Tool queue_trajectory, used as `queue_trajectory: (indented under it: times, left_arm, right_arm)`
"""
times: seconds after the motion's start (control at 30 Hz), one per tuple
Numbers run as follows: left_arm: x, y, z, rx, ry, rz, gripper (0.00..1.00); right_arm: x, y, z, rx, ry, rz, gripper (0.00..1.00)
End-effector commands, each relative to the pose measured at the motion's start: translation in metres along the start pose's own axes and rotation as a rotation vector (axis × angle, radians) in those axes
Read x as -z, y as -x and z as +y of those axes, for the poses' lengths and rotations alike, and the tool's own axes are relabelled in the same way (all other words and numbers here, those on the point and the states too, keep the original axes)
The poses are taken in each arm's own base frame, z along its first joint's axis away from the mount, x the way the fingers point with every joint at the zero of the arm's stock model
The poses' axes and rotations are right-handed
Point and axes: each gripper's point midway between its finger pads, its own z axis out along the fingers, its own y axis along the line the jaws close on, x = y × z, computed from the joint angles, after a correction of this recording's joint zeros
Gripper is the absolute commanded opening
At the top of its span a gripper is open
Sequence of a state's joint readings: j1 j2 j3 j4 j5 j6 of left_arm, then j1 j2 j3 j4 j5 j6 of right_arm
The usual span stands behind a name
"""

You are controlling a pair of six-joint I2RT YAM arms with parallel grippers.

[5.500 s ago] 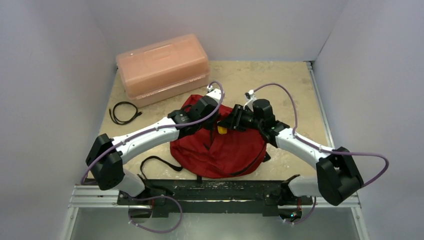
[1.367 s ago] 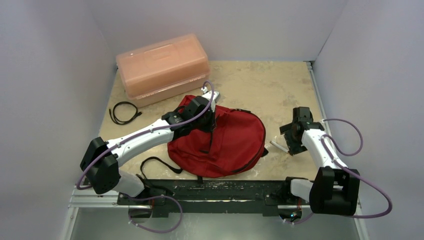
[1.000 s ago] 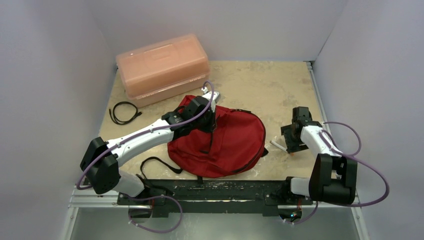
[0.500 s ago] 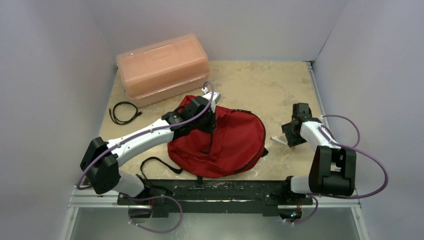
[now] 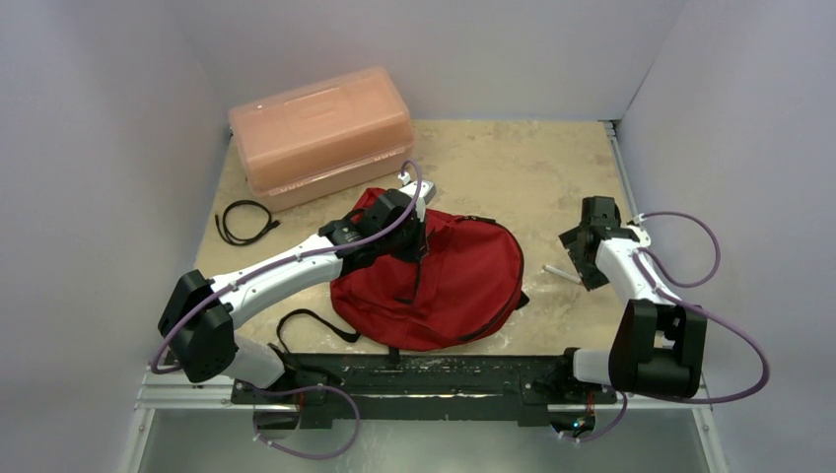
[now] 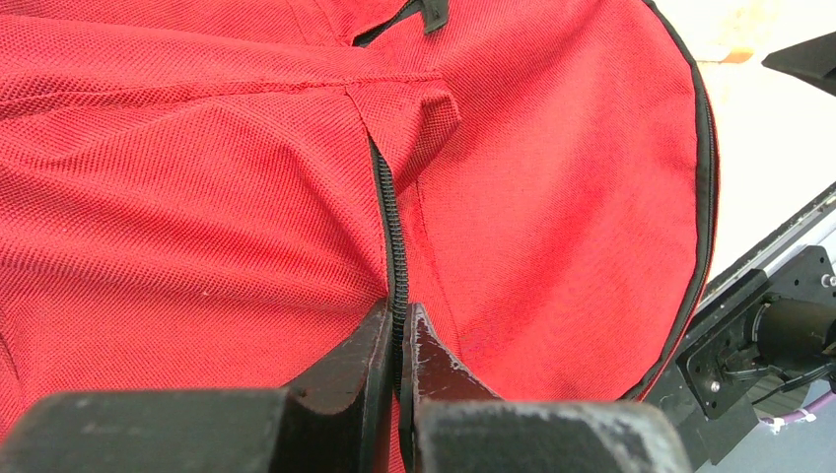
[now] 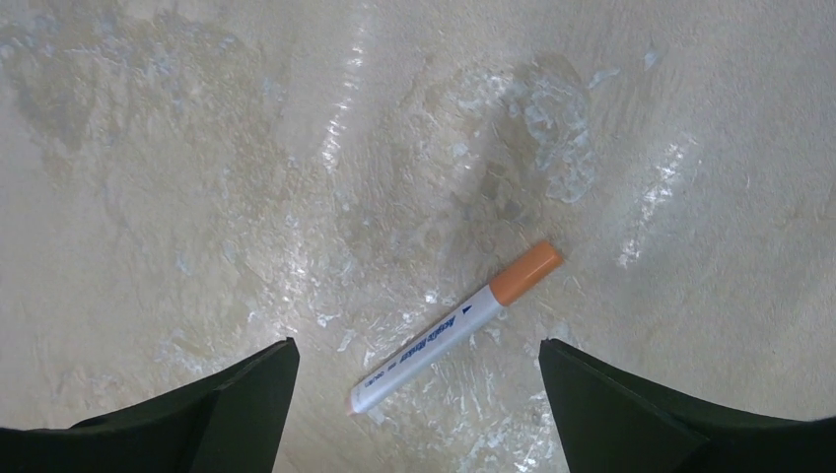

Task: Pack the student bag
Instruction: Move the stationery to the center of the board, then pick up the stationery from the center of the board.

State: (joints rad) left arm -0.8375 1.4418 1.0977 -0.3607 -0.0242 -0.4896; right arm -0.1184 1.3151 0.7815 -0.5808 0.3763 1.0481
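Observation:
The dark red student bag [image 5: 463,286] lies flat in the middle of the table, front up, with a black zipper [image 6: 391,232] running down its face. My left gripper [image 6: 398,330] is shut on that zipper line, seen in the top view at the bag's upper left [image 5: 406,236]. A white marker with an orange cap [image 7: 455,327] lies on the table to the right of the bag [image 5: 559,272]. My right gripper [image 7: 419,379] hangs open above the marker, a finger on each side, not touching it.
A translucent orange-pink plastic box [image 5: 320,133] stands at the back left. A coiled black cable [image 5: 243,222] lies left of the bag. A black bag strap [image 5: 311,320] trails toward the front rail. White walls close in left, back and right.
The right gripper moved from over the bag to the marker, opened wide and came down; the marker lies a little further back. The left arm has shifted a little, still on the zipper.

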Motion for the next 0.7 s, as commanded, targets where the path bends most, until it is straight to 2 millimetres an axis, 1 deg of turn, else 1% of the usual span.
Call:
queue_trajectory:
  times: [0.0,0.1,0.2,0.3,0.4,0.43,0.53,0.63,0.67]
  left_arm:
    - [0.009,0.014,-0.024,0.01,-0.101,-0.029,0.0]
    - [0.011,0.013,-0.022,0.008,-0.092,-0.029,0.0]
    - [0.014,0.013,-0.022,0.015,-0.091,-0.033,0.0]
    - [0.013,0.014,-0.022,0.019,-0.093,-0.037,0.0]
    - [0.013,0.013,-0.023,0.022,-0.094,-0.028,0.0]
    - [0.013,0.014,-0.023,0.022,-0.096,-0.032,0.0]
    - [0.012,0.014,-0.023,0.018,-0.092,-0.026,0.0]
    - [0.012,0.016,-0.024,0.019,-0.094,-0.029,0.0]
    - [0.011,0.016,-0.024,0.017,-0.094,-0.029,0.0]
  right_arm:
    - [-0.002,-0.006,-0.019,-0.069,-0.083,0.009,0.96]
    - [-0.011,-0.008,-0.019,-0.12,-0.09,0.022,0.91]
    - [-0.021,-0.014,-0.019,-0.136,-0.112,0.06,0.87]
    - [-0.033,-0.021,-0.02,-0.134,-0.141,0.09,0.8]
    - [-0.042,-0.032,-0.02,-0.13,-0.147,0.129,0.76]
    - [-0.045,-0.034,-0.019,-0.133,-0.144,0.135,0.73]
    - [-0.05,-0.042,-0.018,-0.13,-0.152,0.173,0.59]
    - [-0.053,-0.042,-0.018,-0.122,-0.176,0.177,0.41]
    - [-0.054,-0.042,-0.018,-0.122,-0.175,0.174,0.37]
